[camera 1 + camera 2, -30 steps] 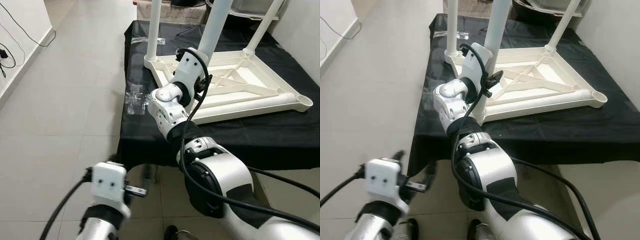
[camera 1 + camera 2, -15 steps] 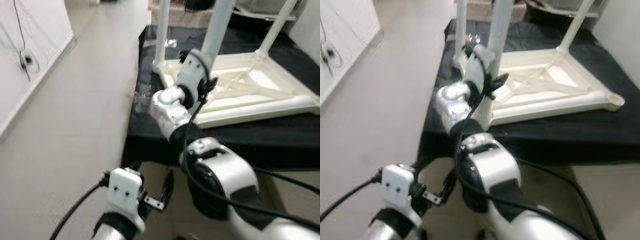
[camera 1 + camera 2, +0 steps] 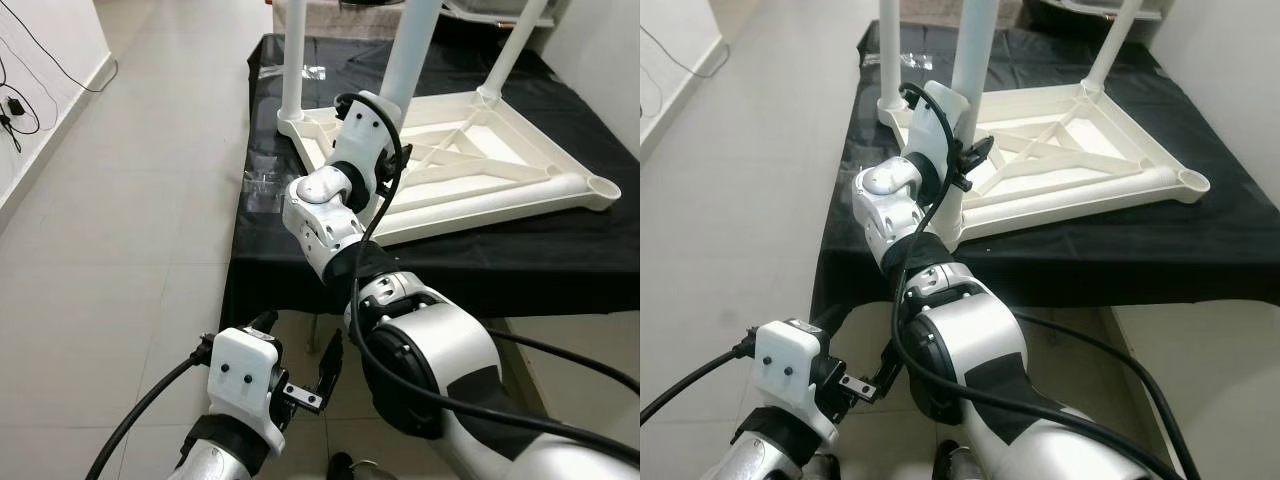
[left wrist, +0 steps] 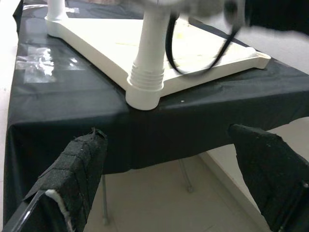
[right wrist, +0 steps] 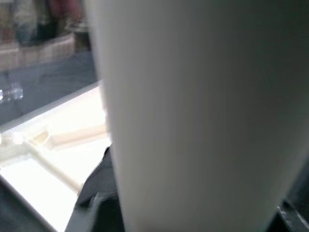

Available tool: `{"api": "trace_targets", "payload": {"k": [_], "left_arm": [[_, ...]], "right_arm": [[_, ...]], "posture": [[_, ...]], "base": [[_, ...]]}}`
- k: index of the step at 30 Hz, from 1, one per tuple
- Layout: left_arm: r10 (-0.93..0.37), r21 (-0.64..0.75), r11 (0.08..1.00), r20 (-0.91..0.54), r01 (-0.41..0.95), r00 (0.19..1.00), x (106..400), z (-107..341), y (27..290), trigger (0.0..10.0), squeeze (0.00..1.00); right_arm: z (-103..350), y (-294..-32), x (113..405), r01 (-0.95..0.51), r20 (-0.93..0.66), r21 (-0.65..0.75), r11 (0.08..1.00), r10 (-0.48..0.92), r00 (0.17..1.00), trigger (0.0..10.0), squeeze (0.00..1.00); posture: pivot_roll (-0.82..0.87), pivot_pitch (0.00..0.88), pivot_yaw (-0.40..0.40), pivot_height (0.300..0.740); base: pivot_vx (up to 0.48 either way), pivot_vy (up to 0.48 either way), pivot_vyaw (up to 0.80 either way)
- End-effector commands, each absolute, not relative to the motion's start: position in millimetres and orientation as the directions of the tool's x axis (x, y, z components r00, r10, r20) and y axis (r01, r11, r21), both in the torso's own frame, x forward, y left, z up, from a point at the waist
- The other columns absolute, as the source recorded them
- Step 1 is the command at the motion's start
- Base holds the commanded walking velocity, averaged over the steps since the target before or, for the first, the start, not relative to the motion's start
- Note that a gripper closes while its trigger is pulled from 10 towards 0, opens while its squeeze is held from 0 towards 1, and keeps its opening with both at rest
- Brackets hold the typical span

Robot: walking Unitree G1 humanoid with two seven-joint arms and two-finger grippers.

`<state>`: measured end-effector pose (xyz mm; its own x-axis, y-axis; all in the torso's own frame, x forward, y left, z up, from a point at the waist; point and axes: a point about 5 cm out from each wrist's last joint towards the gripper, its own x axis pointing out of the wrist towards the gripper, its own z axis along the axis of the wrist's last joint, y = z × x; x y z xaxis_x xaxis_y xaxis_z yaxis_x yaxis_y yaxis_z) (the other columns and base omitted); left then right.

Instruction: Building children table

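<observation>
Since a second ago the left gripper [image 4: 169,179] has risen, fingers [image 4: 79,166] spread wide, in front of the desk [image 3: 600,265]. Right gripper's fingers [image 5: 94,193] touch the table leg [image 5: 193,111]; clamped or not, unclear.

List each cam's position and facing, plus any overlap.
Left eye, right eye: head, forward-down at the upturned white plastic children's table on black cloth; both silver arms show.
Left wrist: low, before the cloth's edge, facing the near screwed-in white leg between the left gripper fingers, open.
Right wrist: right gripper against that leg.
Shared: that leg.
</observation>
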<state>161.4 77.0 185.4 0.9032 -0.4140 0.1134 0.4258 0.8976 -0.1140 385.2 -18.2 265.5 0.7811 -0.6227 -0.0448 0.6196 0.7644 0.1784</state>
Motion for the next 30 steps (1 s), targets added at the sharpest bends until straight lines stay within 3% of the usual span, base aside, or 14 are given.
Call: {"api": "trace_targets", "payload": {"k": [1,13,14,24,30], "left_arm": [[-0.427,-0.135,0.890,0.088,0.435,0.900,158.6,179.1,72.3,10.0,0.00],[-0.431,-0.135,0.889,0.074,0.437,0.900,157.1,175.0,70.7,10.0,0.00],[-0.432,-0.130,0.889,0.071,0.438,0.899,157.4,173.7,70.8,10.0,0.00],[-0.430,-0.126,0.891,0.074,0.436,0.900,159.4,172.5,72.4,10.0,0.00],[-0.430,-0.116,0.892,0.073,0.436,0.900,161.3,170.4,74.3,10.0,0.00]], "right_arm": [[240.7,-15.0,383.5,0.608,-0.180,0.189,0.771,-0.582,0.793,10.0,1.00],[242.4,-11.6,384.2,0.568,-0.173,0.227,0.791,-0.541,0.823,10.0,1.00],[240.3,-11.4,384.4,0.554,-0.166,0.221,0.803,-0.528,0.833,10.0,0.00],[231.7,-25.1,387.8,0.537,-0.110,0.175,0.825,-0.526,0.843,10.0,0.00],[215.3,-23.9,385.6,0.464,-0.146,0.169,0.870,-0.443,0.884,10.0,0.00]], "posture": [[0.10,0.264,-0.110,0.740],[0.10,0.254,-0.110,0.740],[0.10,0.251,-0.108,0.740],[0.08,0.242,-0.103,0.740],[0.08,0.236,-0.093,0.740]], "base": [[0.000,0.000,0.00],[0.000,0.000,0.00],[0.000,0.000,0.00],[0.000,0.000,0.00],[0.000,0.000,0.00]]}}
